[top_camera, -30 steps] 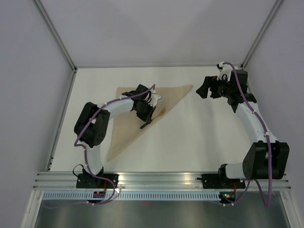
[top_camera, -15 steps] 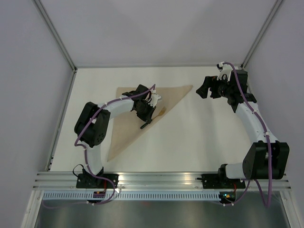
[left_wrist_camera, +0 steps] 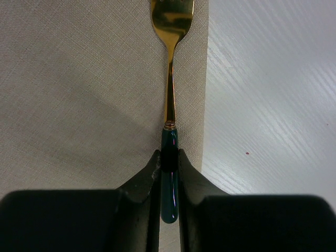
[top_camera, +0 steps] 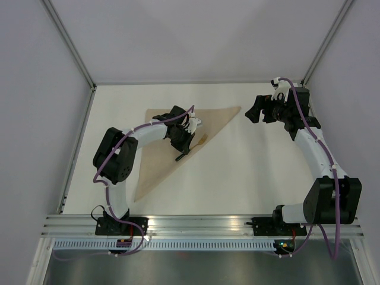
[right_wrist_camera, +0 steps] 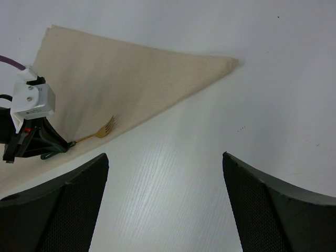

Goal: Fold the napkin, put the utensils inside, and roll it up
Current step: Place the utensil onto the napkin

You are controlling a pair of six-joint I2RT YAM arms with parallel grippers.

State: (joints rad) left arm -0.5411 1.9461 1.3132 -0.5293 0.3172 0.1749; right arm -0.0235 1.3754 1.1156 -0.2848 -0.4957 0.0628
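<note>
The beige napkin point(top_camera: 151, 160) lies folded into a triangle on the white table, and shows as well in the left wrist view point(left_wrist_camera: 79, 79) and the right wrist view point(right_wrist_camera: 131, 73). A fork point(left_wrist_camera: 170, 100) with a gold head and a dark green handle lies along the napkin's right edge. My left gripper point(left_wrist_camera: 169, 160) is shut on the green handle, whose end sticks out behind the fingertips. From above, the left gripper point(top_camera: 184, 149) sits over the napkin's long edge with the gold fork point(top_camera: 202, 140) head just beyond it. My right gripper point(top_camera: 252, 113) hovers open at the back right, off the napkin's right tip, with nothing between its fingers point(right_wrist_camera: 165, 155).
Bare white table point(left_wrist_camera: 273, 105) runs right of the napkin's edge. Grey walls and metal frame posts point(top_camera: 71, 44) close in the table at the back and sides. An aluminium rail point(top_camera: 196, 224) with both arm bases runs along the near edge.
</note>
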